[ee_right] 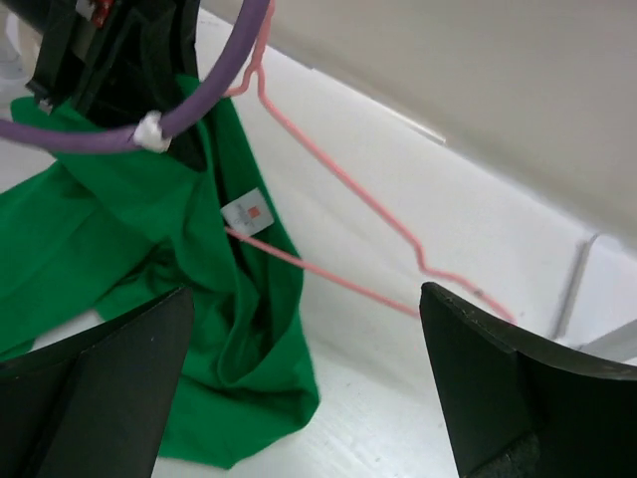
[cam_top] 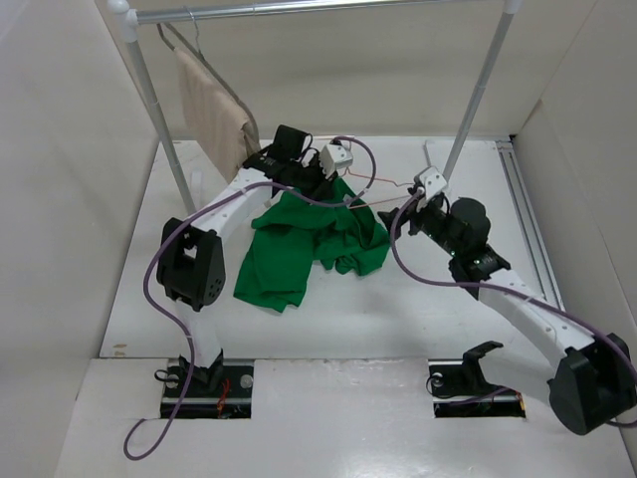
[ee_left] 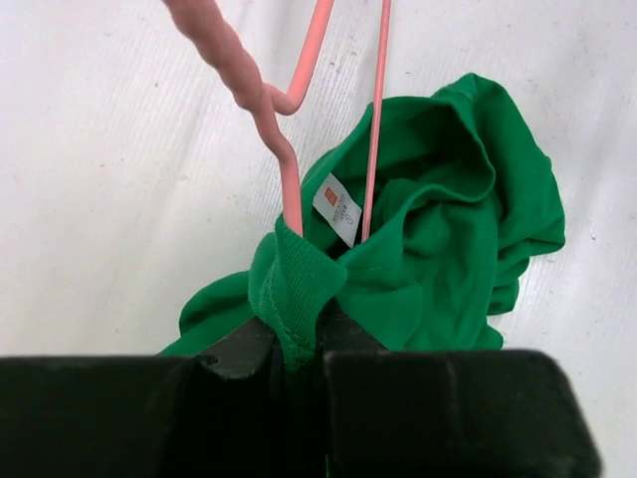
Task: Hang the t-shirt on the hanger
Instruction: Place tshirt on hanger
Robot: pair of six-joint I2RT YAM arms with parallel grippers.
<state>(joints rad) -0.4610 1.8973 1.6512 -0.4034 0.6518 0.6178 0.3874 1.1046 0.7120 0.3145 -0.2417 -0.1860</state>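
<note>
The bright green t-shirt (cam_top: pixel 304 244) lies crumpled on the white table between the arms. My left gripper (cam_top: pixel 340 177) is shut on a fold of its ribbed collar (ee_left: pixel 291 289), next to the white neck label (ee_left: pixel 336 209). The pink wire hanger (ee_left: pixel 289 184) is raised off the table with one wire running into the neck opening; its twisted hook neck (ee_left: pixel 214 45) shows at the top. In the right wrist view the hanger (ee_right: pixel 348 199) lies ahead, partly in the t-shirt (ee_right: pixel 129 249). My right gripper (ee_right: pixel 304 398) is open and empty, just right of the hanger (cam_top: pixel 388 183).
A clothes rack spans the back: a metal bar (cam_top: pixel 328 8) on two poles (cam_top: pixel 164 129) (cam_top: pixel 478 95). A beige garment (cam_top: pixel 214 115) hangs at its left end, close behind my left arm. Walls close in both sides. A rail (cam_top: pixel 528 219) runs along the table's right edge.
</note>
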